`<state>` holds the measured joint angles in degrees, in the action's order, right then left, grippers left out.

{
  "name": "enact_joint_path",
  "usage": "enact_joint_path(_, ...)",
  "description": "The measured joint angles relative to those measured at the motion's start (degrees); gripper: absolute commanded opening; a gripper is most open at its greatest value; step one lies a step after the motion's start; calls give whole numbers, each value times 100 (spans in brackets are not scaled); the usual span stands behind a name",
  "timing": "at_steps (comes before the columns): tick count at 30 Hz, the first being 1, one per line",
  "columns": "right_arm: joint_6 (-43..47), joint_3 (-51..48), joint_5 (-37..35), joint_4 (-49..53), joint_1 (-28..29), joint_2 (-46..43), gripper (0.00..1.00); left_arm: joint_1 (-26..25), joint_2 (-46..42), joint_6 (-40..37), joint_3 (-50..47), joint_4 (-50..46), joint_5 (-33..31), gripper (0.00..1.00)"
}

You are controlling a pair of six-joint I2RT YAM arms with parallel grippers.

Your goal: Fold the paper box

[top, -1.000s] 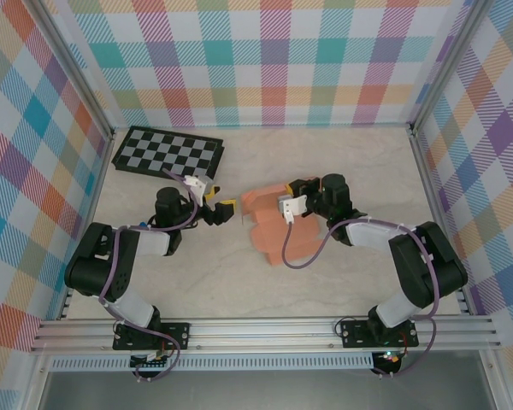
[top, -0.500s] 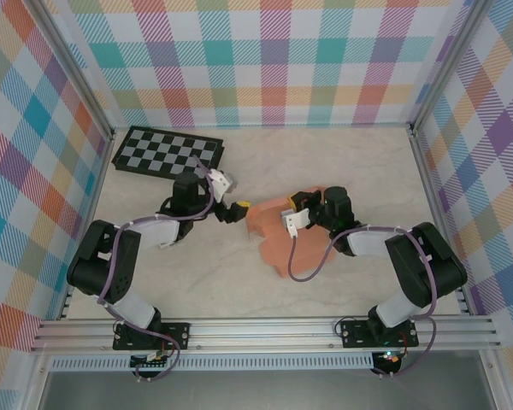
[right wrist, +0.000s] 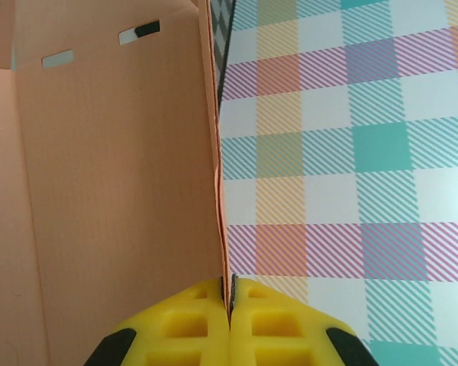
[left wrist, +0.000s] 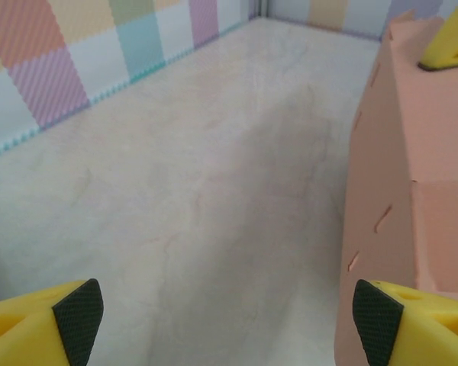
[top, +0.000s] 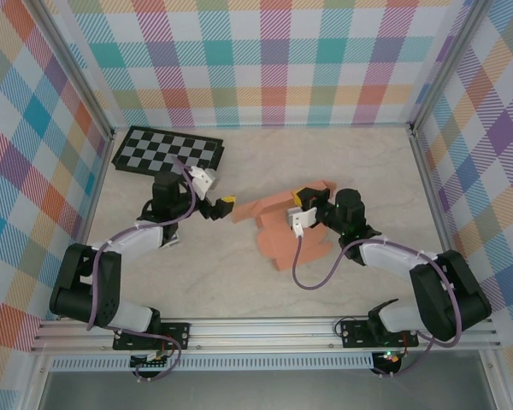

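Salmon-orange card of the paper box (top: pixel 278 246) lies partly folded near the middle of the counter (top: pixel 239 286), one upright panel clamped in the right gripper's (right wrist: pixel 229 301) jaws, the left gripper (left wrist: pixel 227 313) just beside it, jaws apart.

Pastel plaid walls (top: pixel 274 60) close in three sides; pale beige marbled counter (top: pixel 239 282), evenly lit, shadows soft; slotted aluminium rail (top: pixel 265 329) runs along near edge
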<state>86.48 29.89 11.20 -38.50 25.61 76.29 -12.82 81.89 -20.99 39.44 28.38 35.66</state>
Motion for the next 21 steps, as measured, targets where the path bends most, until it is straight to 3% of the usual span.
enact_joint_path(5,-129,-52,66,-2,-17,-28,1,293,-26,308,-179,186,-81,88)
enact_joint_path(9,-205,-107,155,4,-17,-28,1,343,-2,7,39,-474,-46,87)
enact_joint_path(21,-227,-107,472,109,-17,-83,1,-566,455,-894,684,-1558,588,86)
